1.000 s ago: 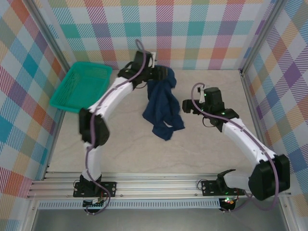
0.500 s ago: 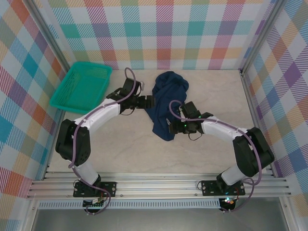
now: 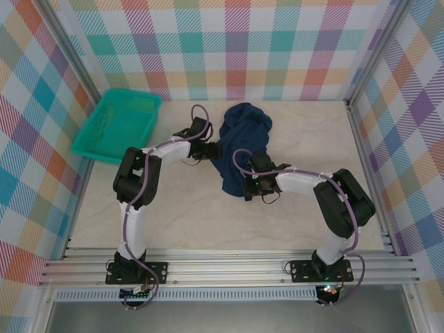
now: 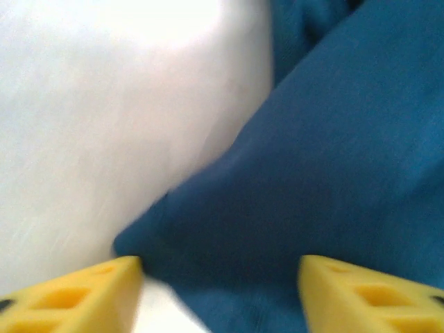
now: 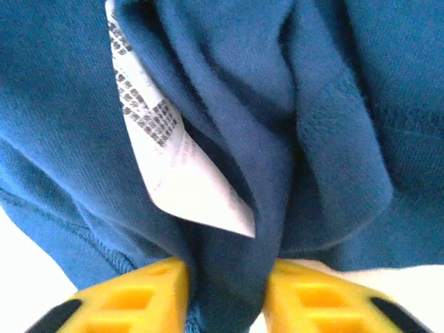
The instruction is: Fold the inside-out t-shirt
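Shirt: the inside-out t-shirt [image 3: 243,135] lies in a rumpled navy heap on the table [image 3: 173,208], with cloth between both pairs of jaws.
Done: as I judge it, nothing is folded. There is no flat panel, squared edge or laid-over layer, only ridges and bunches.
Left to do: spread it flat, then make every fold. The task looks to be at its very start.
Inside-out sign: a white label [image 5: 173,180] with grey print shows on the outer face, just ahead of the right jaws and a little to their left.
Long axis: it runs from the right jaws, at the narrow near tail, away to a wider bunch beyond both grippers.
Heading: I cannot tell collar from hem, so I cannot say which end is the top.
Right gripper [image 5: 227,295]: its yellow fingers are still closing around a raised ridge of cloth at that near tail [image 3: 248,189].
Left gripper [image 4: 218,291]: the jaws stand apart. A folded corner of the shirt's flank lies between and just ahead of them, not clamped [image 3: 211,149].
Basket: a teal basket [image 3: 118,125] sits well off behind the left jaws, away from the cloth.
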Tool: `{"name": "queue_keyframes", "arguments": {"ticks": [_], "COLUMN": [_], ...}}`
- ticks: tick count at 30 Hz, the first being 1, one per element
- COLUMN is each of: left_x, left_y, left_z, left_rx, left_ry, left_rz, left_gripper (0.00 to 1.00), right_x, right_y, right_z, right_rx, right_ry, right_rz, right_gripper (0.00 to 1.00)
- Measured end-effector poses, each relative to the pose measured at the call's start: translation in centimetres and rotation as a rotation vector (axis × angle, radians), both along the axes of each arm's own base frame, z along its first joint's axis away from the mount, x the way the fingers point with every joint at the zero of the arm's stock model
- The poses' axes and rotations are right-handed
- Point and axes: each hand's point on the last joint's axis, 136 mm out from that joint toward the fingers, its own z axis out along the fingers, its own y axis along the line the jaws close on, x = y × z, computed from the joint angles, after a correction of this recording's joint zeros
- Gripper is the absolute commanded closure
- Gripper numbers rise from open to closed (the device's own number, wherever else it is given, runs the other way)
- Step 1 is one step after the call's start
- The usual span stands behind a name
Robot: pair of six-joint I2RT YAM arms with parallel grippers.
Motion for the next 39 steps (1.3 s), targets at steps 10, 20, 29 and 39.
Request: {"name": "queue_keyframes", "arguments": {"ticks": [10,20,29,39], "left_x": [1.9,1.3,-7.5,-12.6], "left_y": [-2.9,6.6,10.4,11.1], "left_z": [1.3,18.8,39.8,46.6], "left_rx": [-0.14,-0.208,-0.321,-0.341], "left_ry": [-0.029,-0.366,-0.825,-0.952], "left_rz": [-0.077,0.096,0.134,0.133], "left_gripper": [1.0,1.0,1.0,1.0], "right_x": [4.3,4.7,1.9,-0.4], "right_y": [-1.4,-6.2,-4.6,-4.0], "right_z": [11.5,35.7,46.3,54.2], "right_rx": [0.114,0.342,0.493,0.586], "right_ry": [-0.334,-0.858,-1.019,-1.129], "right_rz": [-0.021,-0.087,0.056,0.146], "right_gripper": [1.0,1.0,1.0,1.0]}}
